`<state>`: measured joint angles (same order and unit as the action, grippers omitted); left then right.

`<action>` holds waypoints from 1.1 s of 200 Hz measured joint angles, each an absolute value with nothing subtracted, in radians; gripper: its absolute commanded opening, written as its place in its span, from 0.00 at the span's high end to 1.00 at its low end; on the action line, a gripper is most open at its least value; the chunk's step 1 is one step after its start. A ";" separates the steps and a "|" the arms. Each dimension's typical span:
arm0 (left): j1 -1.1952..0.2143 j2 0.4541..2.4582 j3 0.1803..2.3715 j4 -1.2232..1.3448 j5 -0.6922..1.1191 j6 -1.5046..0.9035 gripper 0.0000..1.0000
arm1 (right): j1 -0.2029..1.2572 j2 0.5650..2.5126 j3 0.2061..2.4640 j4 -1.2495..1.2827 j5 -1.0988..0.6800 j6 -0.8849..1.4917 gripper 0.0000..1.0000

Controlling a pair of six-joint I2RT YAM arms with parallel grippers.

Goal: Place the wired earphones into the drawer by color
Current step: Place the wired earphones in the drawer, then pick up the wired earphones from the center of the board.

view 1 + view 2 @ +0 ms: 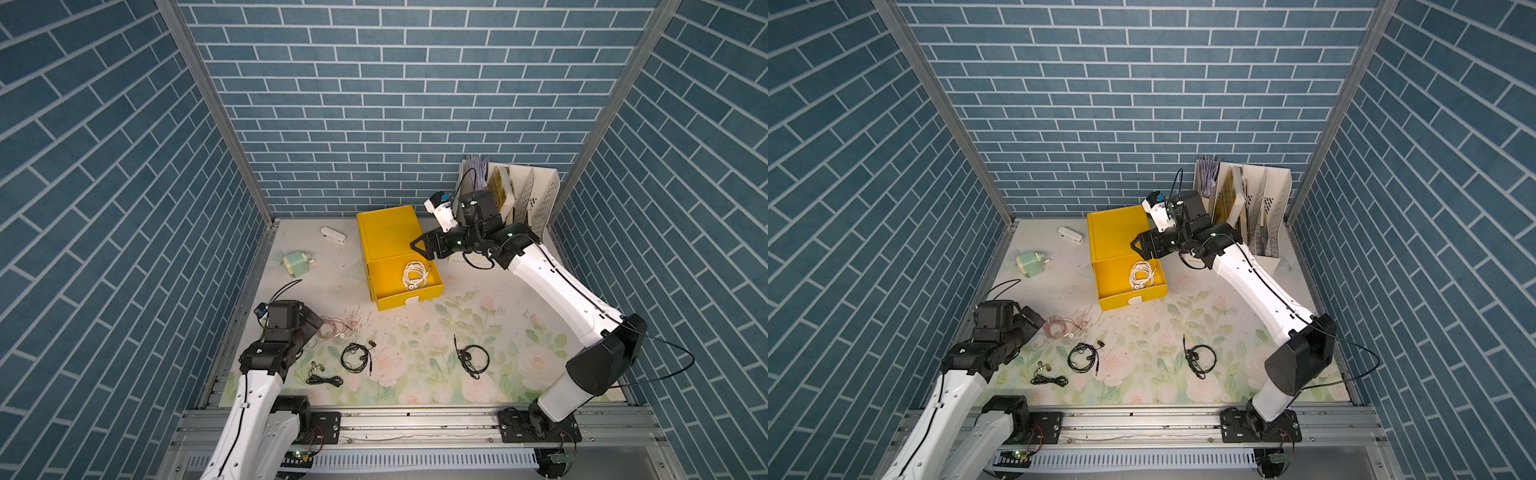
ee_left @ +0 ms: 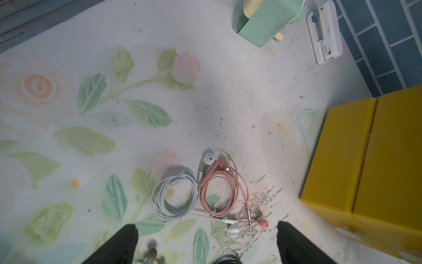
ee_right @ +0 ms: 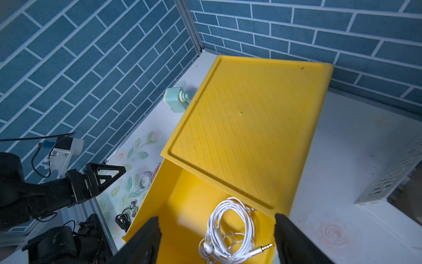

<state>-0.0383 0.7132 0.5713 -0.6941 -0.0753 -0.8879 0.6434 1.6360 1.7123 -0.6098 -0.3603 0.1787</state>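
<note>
The scene is enclosed on three sides by walls covered in a blue brick pattern with pale joints. The two far corners are framed by aluminium posts. The tabletop is covered with a pale sheet printed with pink roses and green leaves, and it is marked by scratches and dark specks. A white slotted file rack is set in the far right corner, against the back wall. The near edge is bounded by an aluminium rail. The surface is brightly lit, and only soft shadows are cast.
</note>
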 measured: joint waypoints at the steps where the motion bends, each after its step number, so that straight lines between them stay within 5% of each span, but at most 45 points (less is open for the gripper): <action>1: -0.038 0.714 0.571 -0.694 -0.076 -0.889 0.00 | 0.643 1.636 1.711 -0.609 -0.361 0.179 0.21; 152: -0.034 0.934 0.527 -0.567 -0.031 -1.036 0.08 | 0.643 1.560 1.481 -0.524 -0.381 0.186 0.22; 220: 0.077 0.998 0.510 -0.458 0.071 -1.060 0.17 | 0.643 1.531 1.410 -0.511 -0.356 0.183 0.22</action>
<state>0.0769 0.9981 0.5102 -0.4583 0.0708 -1.0595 0.6434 1.5307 1.4097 -0.5106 -0.3565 0.1825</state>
